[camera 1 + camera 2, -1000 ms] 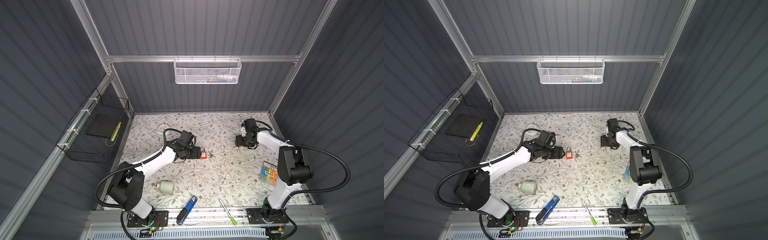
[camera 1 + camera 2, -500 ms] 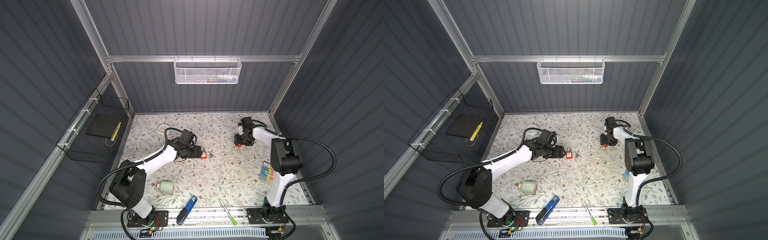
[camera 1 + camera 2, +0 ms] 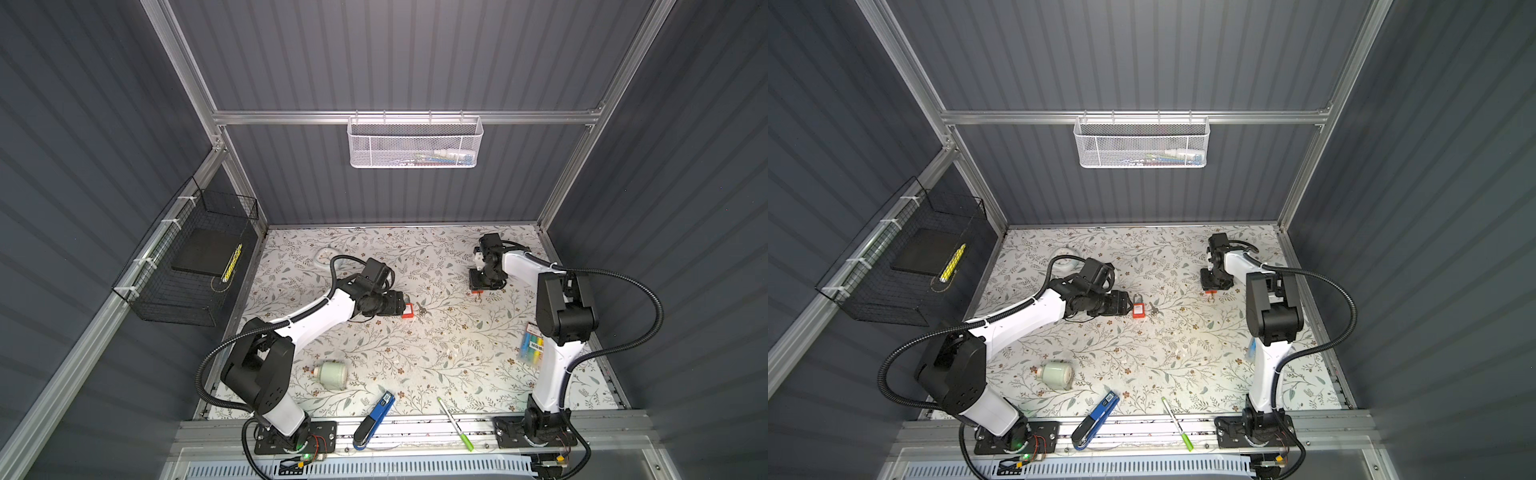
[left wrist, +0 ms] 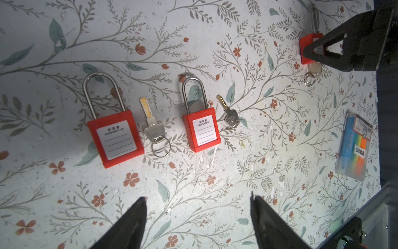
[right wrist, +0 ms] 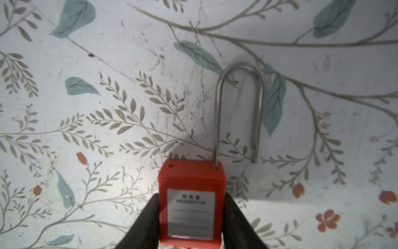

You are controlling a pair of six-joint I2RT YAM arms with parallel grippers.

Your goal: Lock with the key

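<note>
On the floral table (image 5: pixel 107 64), the red padlock (image 5: pixel 191 183) sits pinched between the right fingers (image 5: pixel 148 224); left fingers (image 4: pixel 131 226) spread.

Red padlock (image 5: pixel 191 183), floral tablecloth (image 5: pixel 107 64).
White label (image 5: pixel 191 213), silver shackle (image 5: pixel 239 97); pale cloth, grey-green leaves, orange flowers; pen (image 3: pixel 455 424) maybe white with green tip.

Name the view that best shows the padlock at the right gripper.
Right wrist view: the padlock close up, shackle open, between the jaws of the right gripper. Left wrist view shows it partly hidden; both top views, a red speck.
</note>
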